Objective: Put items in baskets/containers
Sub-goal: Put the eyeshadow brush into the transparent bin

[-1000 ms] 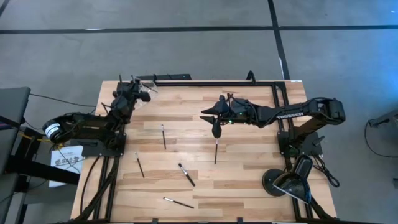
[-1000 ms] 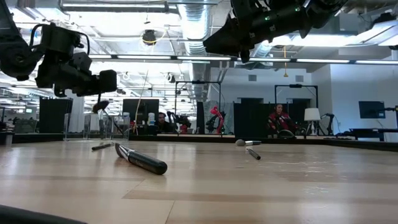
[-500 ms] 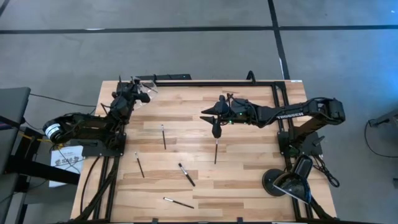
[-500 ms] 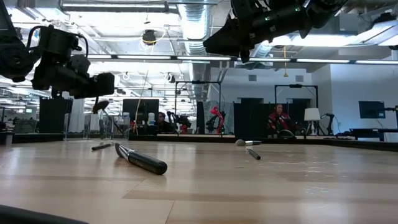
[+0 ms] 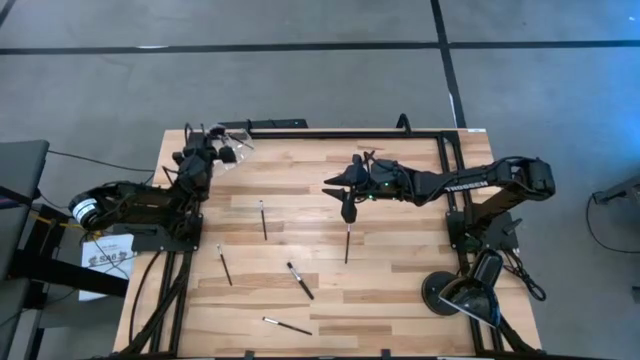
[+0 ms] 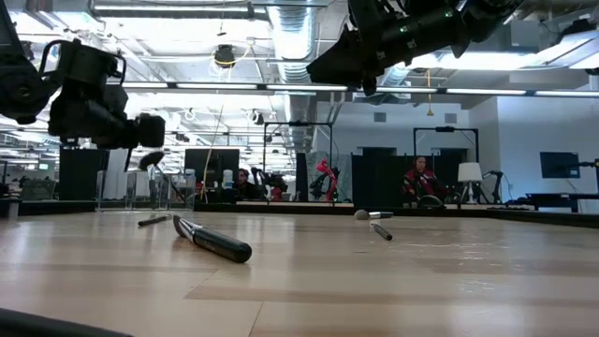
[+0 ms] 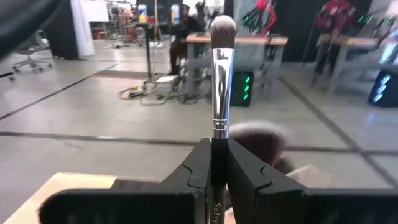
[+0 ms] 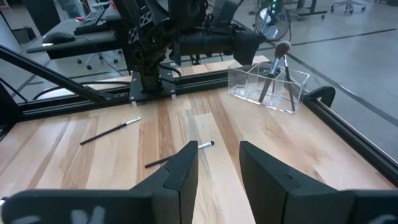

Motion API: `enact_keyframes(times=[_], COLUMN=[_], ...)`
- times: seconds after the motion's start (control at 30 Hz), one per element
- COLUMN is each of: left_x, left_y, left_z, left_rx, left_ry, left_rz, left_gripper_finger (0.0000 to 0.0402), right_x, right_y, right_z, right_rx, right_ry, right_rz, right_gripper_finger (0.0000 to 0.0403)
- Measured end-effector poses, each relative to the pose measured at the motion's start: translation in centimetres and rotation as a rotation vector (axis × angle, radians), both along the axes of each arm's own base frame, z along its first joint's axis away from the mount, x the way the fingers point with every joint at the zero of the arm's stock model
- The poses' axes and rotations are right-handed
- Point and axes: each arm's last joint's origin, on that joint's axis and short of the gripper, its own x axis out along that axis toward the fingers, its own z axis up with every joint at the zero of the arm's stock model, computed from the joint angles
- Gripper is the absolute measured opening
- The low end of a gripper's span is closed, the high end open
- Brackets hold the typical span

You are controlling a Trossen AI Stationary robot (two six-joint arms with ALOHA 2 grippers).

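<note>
Here the left gripper [image 7: 212,180] is clenched on a brush [image 7: 219,93] high on its handle, bristles away from the wrist, up at the table's far left corner close by the clear cup [image 8: 268,87], apparently so it can be dropped in beside the brushes already standing there. The right gripper [image 8: 217,163] hangs over mid-table with fingers parted and nothing between them, probably poised for the loose brushes [image 5: 264,219] lying below.

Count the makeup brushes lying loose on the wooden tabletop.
5 slim dark-handled brushes: one left of centre, one at centre, one by the left edge, one lower middle, one lowest. Others may be hidden.
</note>
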Motion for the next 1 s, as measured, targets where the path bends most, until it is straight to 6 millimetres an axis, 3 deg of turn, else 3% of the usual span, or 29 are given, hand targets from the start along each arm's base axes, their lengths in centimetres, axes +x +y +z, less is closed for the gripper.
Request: enact_keyframes(times=[1.0], left_x=[0.04], left_y=[-0.25], left_z=[-1.13], left_rx=[-0.091], left_ry=[0.081], left_rz=[-0.004], left_gripper_finger=[0.0065], right_x=[-0.02], right_y=[-0.07], right_z=[-0.03], right_rx=[-0.021], right_ry=[0.006], right_rz=[0.004], right_gripper_finger=[0.0107])
